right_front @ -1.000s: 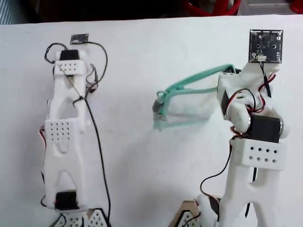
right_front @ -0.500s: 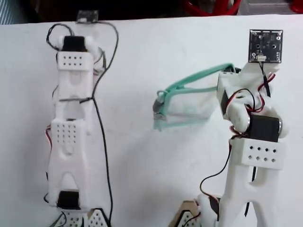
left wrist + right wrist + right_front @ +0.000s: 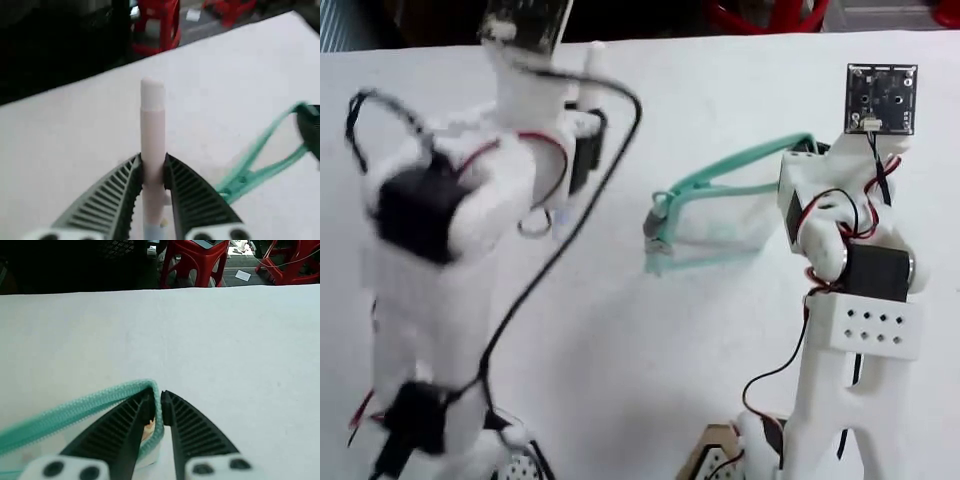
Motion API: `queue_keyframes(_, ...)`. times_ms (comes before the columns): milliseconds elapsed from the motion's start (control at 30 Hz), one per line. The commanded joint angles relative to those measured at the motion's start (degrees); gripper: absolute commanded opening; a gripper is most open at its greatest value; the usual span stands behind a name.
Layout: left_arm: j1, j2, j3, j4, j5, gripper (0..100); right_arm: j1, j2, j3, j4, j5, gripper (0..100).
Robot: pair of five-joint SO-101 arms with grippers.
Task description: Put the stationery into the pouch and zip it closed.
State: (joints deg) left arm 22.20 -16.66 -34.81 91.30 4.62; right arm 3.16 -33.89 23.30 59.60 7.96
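Stools [image 3: 194, 262], red, stand on the floor past the far edge of the white surface [image 3: 650, 340]. The left arm [image 3: 440, 230] rises over the surface's left side in the high view, with a black cable [image 3: 525, 295] looping off it.

The left tool [image 3: 152, 162] is held up off the surface with its jaws clamped on a whitish stick [image 3: 152, 115] — the stick pokes out past the fingertips, rounded end leading.

The pouch [image 3: 715, 225], clear with a teal zipper band [image 3: 85, 407], lies on the surface right of centre with its mouth gaping, well apart from the left tool. The right tool [image 3: 156, 396] sits at the pouch's right end, jaws nearly together and pinching the zipper band — something pale orange shows just inside, too small to tell.
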Motion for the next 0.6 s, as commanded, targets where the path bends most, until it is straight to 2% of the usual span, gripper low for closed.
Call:
queue_keyframes(0, 7.87, -11.91, 6.33, -14.86, 0.44, 2, -1.98, 1.98, 2.73, 0.48, -0.35, 1.8)
queue_keyframes(133, 12.62, -15.78, 18.29, -34.55, 0.53, 2, -1.80, 1.98, 2.73, 0.48, -0.35, 1.8)
queue_keyframes(267, 16.40, -20.18, 28.13, -43.69, 0.53, 2, -1.80, 1.98, 2.73, 0.48, -0.35, 1.8)
queue_keyframes(400, 17.10, -24.31, 37.45, -52.57, 0.53, 2, -1.89, 1.98, 2.73, 0.48, -0.35, 1.8)
queue_keyframes(567, 17.19, -24.92, 50.55, -70.68, 0.44, 2, -1.89, 1.98, 2.73, 0.40, -0.35, 1.8)
